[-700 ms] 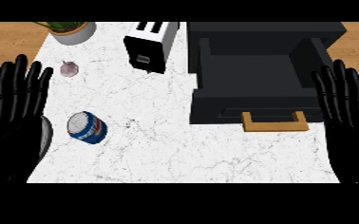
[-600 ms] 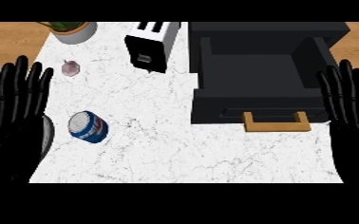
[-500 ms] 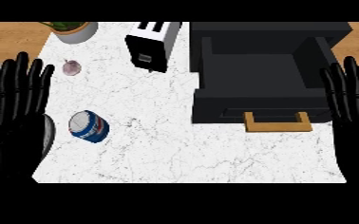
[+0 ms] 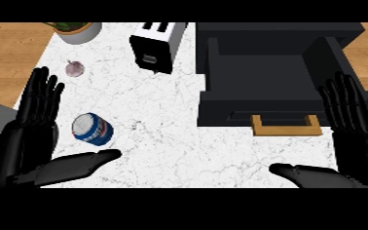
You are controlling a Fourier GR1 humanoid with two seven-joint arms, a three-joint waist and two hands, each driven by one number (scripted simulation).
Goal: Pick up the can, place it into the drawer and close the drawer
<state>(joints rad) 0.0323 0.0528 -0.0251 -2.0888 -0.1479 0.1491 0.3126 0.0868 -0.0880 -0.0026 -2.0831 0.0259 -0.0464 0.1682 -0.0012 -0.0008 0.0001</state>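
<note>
On the white marble counter (image 4: 179, 126), the open left hand (image 4: 32, 131) flanks the blue-and-white metal can (image 4: 93, 128) standing upright; it could tip over if nudged. The black open-topped drawer (image 4: 273, 73) waits beside the open right hand (image 4: 348, 117).

Both units matte black: left robot hand (image 4: 32, 126) and right robot hand (image 4: 346, 122), slim segmented fingers with ridged knuckle bands, thick rounded thumbs, broad plain palms.

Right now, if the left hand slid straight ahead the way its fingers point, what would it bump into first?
Probably nothing on the counter: the left hand points up past the can, which lies to its right, though height is unclear.
</note>
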